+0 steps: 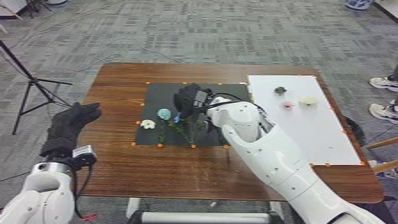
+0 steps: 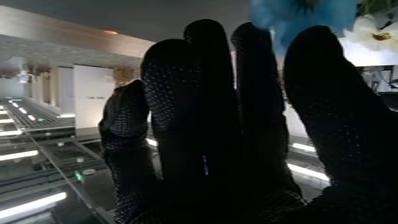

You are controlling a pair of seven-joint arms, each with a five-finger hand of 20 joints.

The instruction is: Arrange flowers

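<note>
While the right hand [image 1: 188, 100] is over the dark mat [image 1: 209, 137], its fingers are partly curled, thumb apart.
Near its seven o'clock lies a blue flower [image 1: 177, 119], a white flower [image 1: 148, 124] nearer eight; a cream flower [image 1: 308, 100] sits toward three.
</note>
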